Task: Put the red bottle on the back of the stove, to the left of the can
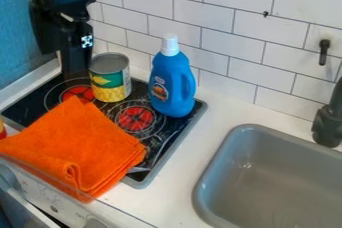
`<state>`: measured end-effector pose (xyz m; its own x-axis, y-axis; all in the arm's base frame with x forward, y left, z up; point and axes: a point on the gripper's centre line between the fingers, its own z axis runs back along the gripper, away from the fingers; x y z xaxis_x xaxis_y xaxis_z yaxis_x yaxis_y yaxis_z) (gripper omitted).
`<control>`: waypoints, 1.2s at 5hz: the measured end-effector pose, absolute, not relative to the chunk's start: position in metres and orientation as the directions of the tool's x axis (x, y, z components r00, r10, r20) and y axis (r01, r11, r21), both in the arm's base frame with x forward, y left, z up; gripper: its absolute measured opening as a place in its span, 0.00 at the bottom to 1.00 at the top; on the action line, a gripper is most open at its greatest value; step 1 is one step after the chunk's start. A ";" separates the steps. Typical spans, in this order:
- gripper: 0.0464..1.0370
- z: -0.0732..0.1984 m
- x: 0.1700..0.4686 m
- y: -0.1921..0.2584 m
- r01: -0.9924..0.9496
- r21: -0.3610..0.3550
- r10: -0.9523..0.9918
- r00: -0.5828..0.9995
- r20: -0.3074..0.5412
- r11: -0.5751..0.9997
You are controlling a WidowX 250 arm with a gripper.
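Green-and-yellow can (pixel 110 78), orange cloth (pixel 73 144)

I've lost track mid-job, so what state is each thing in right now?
Gripper: upper left, beside the can.
Can: upright on the stovetop.
Blue bottle: upright, white cap on.
Orange cloth: folded, lying partly over the stovetop.
Stovetop: partly covered by the cloth.

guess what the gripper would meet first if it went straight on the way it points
The gripper would likely meet the stovetop, at the burner beside the can; how deep it hangs is unclear.
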<state>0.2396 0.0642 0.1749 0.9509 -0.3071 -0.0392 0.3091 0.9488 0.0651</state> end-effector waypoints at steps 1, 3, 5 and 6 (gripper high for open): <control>0.97 0.170 0.239 0.064 0.307 0.053 -0.304 0.951 -0.057 0.950; 0.97 0.183 0.227 0.111 0.233 0.087 -0.230 0.972 -0.035 0.969; 0.97 0.173 0.223 0.157 0.152 0.096 -0.146 0.987 -0.072 0.984; 0.97 0.169 0.224 0.175 0.123 0.108 -0.113 0.989 -0.095 0.986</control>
